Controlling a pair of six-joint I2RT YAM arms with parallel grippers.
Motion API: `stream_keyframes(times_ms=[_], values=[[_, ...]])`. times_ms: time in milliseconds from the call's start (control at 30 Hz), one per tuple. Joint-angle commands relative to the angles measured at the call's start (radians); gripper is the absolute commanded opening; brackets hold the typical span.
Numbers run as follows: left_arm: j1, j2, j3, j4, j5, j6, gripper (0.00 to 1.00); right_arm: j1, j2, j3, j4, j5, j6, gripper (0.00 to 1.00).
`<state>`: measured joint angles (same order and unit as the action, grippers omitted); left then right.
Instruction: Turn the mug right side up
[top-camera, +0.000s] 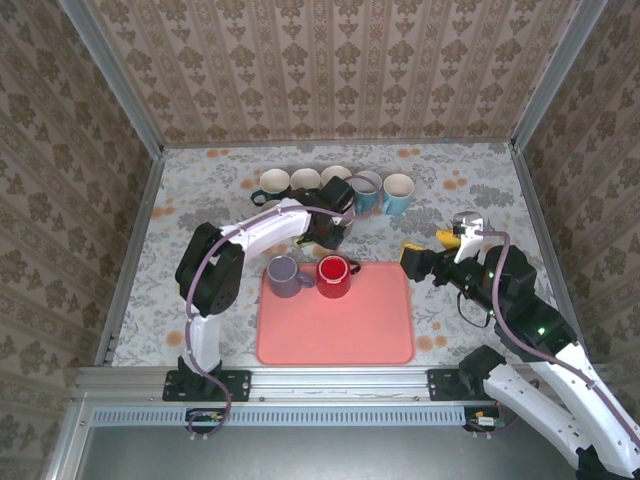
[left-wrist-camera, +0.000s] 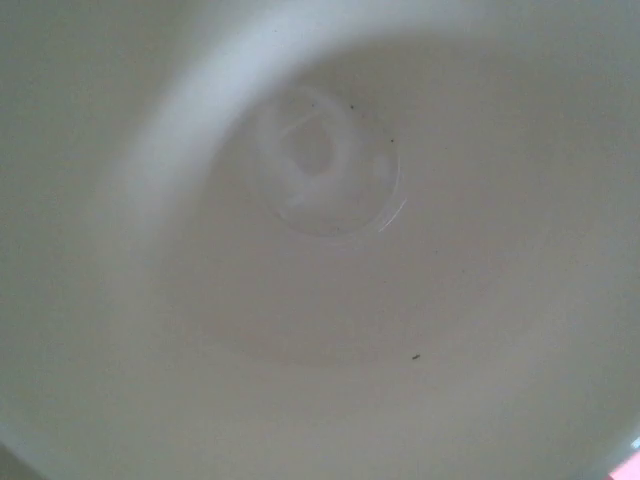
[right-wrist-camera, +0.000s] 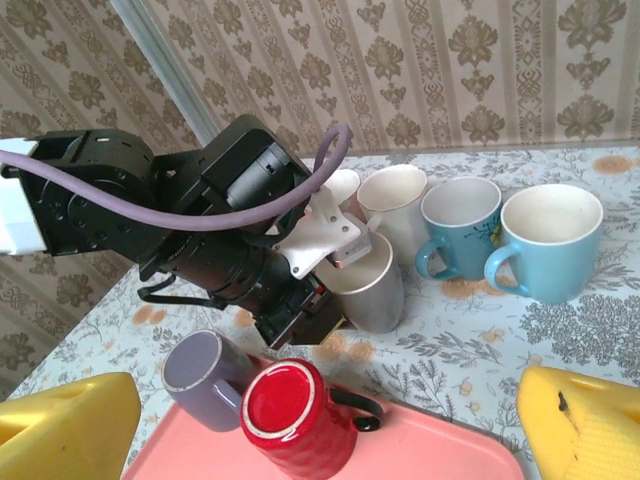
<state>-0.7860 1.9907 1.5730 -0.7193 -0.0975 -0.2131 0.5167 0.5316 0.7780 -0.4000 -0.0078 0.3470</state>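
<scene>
Wallpapered walls (top-camera: 330, 70) on three sides, floral-print table (top-camera: 470, 185).

Top view:
- Pink tray (top-camera: 340, 330) sits at the near centre.
- A purple mug (top-camera: 283, 275) and a red mug (top-camera: 334, 277) stand side by side at the tray's far edge.
- A row of five mugs (top-camera: 305, 180) stands mouth-up near the back wall.
- The left hand (top-camera: 325, 238) reaches between that row and the tray.
- The right hand (top-camera: 428, 243) hangs just off the tray's far right corner, its yellow tips apart.

Left wrist view:
- Very close and blurred: the pale inside of the mug (left-wrist-camera: 320, 330), with its bottom ring above centre.

Right wrist view:
- The left hand is closed at the near side of the beige mug, below its rim, with its white camera bracket over the lip.
- The mug is mouth-up, leaning slightly, just past the tray's far edge. I cannot tell whether its base touches the table.
- The purple and red mugs are base-up on the tray.
- The right hand's yellow fingers (right-wrist-camera: 65, 425) sit at both lower corners, spread wide.
</scene>
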Motion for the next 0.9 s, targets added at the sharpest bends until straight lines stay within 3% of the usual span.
stream_keyframes(times_ms=[0,200,500,867], values=[[0.005,0.003,-0.011,0.021,-0.019,-0.019,0.0,-0.001,-0.016,-0.014,-0.008,-0.012,0.014,0.98],[0.005,0.018,-0.024,0.009,-0.018,-0.026,0.01,-0.001,-0.015,-0.019,-0.004,-0.012,0.017,0.98],[0.008,-0.026,-0.074,0.03,-0.002,-0.052,0.25,-0.001,-0.012,-0.011,-0.007,-0.021,0.009,0.98],[0.006,-0.145,-0.16,0.092,0.038,-0.072,0.3,0.003,0.003,-0.016,0.002,-0.038,0.031,0.98]])
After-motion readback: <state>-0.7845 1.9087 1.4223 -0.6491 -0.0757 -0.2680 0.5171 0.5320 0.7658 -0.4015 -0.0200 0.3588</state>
